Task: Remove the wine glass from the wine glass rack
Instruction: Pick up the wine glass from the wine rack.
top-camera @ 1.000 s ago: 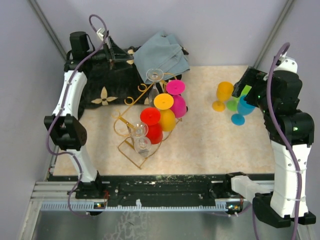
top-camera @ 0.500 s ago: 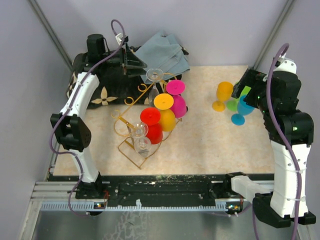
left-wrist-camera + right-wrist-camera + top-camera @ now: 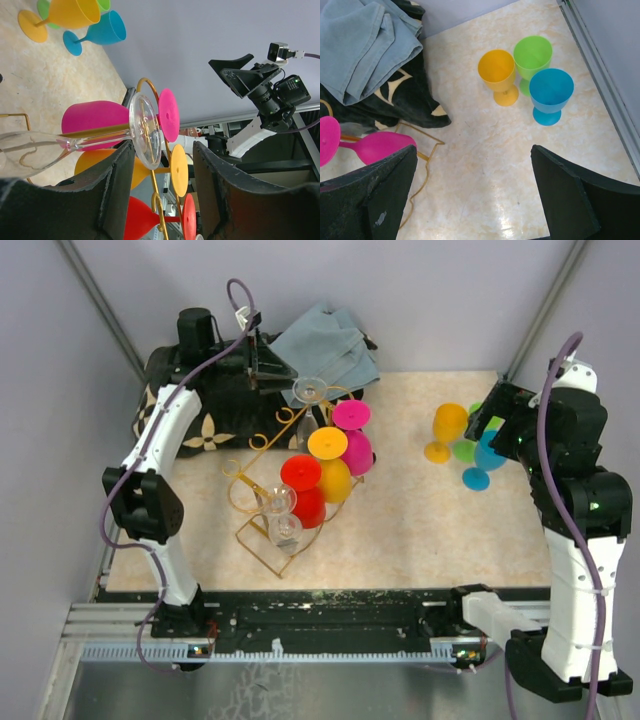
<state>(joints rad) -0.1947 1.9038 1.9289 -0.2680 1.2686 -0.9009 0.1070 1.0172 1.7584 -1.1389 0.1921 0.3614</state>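
The left arm has swung to the far end of the rack (image 3: 285, 415), left fingers (image 3: 110, 200) half open astride the foot of the hanging clear glass (image 3: 144, 131), not gripping; light, slick and brittle, it wants a gentle stem pinch; right fingers (image 3: 370, 195) gape empty.

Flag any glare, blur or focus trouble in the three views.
Top external: even soft light, weak shadows, and the clear wine glass barely stands out. Left wrist: the glass foot is sharp with bright rim glints, while the left claw's fingers are near-black. Right wrist: a pale glare patch on the table near the bottom edge.
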